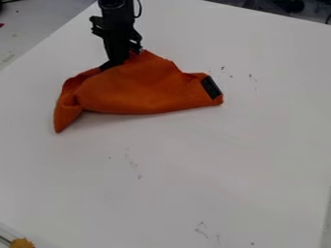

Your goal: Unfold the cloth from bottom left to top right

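Yellow, 1 small object (22, 243) lies at the bottom-left corner. At upper left, 1 black gripper (121, 58) hangs down against the upper edge of 1 orange cloth (139, 87); its opening and any hold I cannot tell. Bunched and folded, the cloth lies on the white tabletop (174, 169), 1 dark patch (211, 87) at its right end.

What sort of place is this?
Probably a robotics lab or workshop, though little of the room shows. A black robot gripper hangs down at a crumpled orange cloth with a black patch, on a broad, smooth white tabletop.
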`<state>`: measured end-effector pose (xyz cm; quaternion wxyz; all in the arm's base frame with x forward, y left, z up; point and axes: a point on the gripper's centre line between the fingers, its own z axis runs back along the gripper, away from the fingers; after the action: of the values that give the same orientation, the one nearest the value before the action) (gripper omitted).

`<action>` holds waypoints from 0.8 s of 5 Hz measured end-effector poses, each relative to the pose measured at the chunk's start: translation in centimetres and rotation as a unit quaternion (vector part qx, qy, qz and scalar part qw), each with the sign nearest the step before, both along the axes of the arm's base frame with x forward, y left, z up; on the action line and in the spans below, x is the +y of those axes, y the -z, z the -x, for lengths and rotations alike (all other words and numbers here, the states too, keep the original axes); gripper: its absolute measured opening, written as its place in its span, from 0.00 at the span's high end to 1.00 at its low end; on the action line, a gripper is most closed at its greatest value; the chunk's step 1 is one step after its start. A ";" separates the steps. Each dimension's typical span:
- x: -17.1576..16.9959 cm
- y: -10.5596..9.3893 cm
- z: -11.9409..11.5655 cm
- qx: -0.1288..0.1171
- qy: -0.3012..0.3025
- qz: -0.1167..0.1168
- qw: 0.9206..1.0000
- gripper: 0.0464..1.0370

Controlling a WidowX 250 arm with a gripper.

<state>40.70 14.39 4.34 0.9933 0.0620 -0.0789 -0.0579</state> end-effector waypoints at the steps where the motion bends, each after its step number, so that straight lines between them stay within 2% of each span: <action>1: -0.7 -0.7 0.5 -0.001 0.000 -0.013 1.000 0.99; 2: -3.3 -4.4 1.5 -0.037 -0.015 -0.043 0.998 0.99; 3: -5.7 -5.6 3.3 -0.043 -0.049 -0.061 0.996 0.99; 4: -8.2 -5.8 6.3 -0.038 -0.100 -0.061 0.992 0.99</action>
<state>34.37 6.24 10.18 0.9846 0.1326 -0.1066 0.0391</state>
